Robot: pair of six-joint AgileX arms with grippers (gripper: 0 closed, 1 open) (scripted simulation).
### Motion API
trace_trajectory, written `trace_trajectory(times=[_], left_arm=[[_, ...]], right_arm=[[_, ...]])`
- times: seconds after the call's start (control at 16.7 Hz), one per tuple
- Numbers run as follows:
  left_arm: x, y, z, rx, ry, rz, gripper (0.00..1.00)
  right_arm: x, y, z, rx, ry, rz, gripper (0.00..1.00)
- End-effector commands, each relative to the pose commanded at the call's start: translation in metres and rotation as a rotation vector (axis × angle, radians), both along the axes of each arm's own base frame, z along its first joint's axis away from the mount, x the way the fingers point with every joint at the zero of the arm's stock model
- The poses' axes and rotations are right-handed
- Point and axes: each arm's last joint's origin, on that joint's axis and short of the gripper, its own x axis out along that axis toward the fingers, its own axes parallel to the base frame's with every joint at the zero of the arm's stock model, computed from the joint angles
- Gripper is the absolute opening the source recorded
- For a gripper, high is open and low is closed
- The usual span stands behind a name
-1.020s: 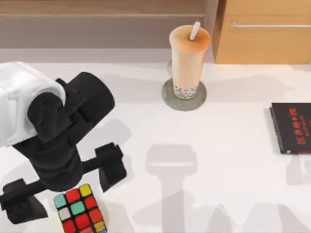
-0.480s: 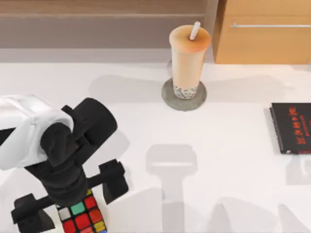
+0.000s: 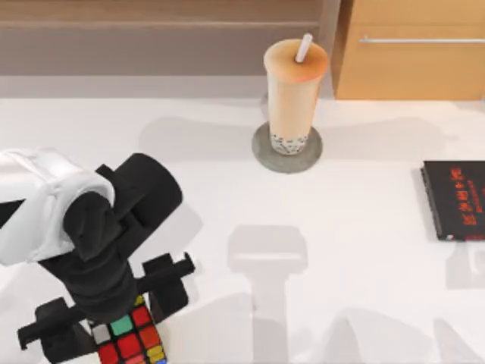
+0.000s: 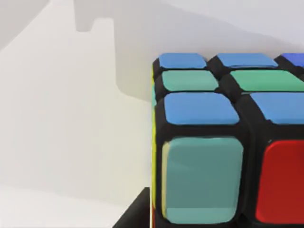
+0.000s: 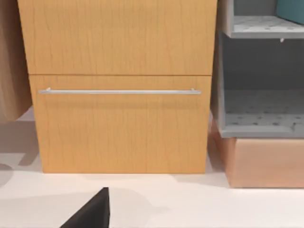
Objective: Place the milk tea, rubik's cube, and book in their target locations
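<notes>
The rubik's cube [image 3: 127, 341] lies at the table's front left, its teal, red and blue stickers close up in the left wrist view [image 4: 204, 175]. My left gripper [image 3: 114, 322] reaches down over it, a black finger pressed against each side. The milk tea [image 3: 292, 91] stands upright on the grey round coaster [image 3: 261, 155] at the back middle. At the right edge lies the black red-lettered book [image 3: 458, 201]. A teal-blue corner of something else sits on a grey shelf. A dark part of my right gripper [image 5: 90, 211] shows low in the right wrist view.
A wooden cabinet [image 3: 413, 61] with a metal drawer handle [image 5: 118, 91] stands at the back right. Beside it is a grey shelf unit [image 5: 261, 126] on a tan base. A low wooden ledge [image 3: 151, 30] runs along the back left.
My left arm came down and forward over the cube, and its fingers drew in from wide apart until they met the cube's sides. The tea and black book did not move.
</notes>
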Motion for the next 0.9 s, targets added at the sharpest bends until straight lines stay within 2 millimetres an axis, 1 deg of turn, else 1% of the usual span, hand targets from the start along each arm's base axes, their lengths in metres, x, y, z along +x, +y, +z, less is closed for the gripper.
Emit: trace_trajectory(times=[0.36,0.42,0.9], left_arm=[[0.0000,0.0000,0.0000,0.000,0.000,0.000,0.02],[0.0000,0.0000,0.0000,0.000,0.000,0.000,0.00],[0.0000,-0.0003,0.0005,-0.002,-0.002,-0.002,0.00]], right_arm=[[0.0000,0.0000,0.0000,0.000,0.000,0.000,1.00],[0.0000,0.0000,0.0000,0.000,0.000,0.000,1.00],[0.0000,0.0000,0.0000,0.000,0.000,0.000,1.00]])
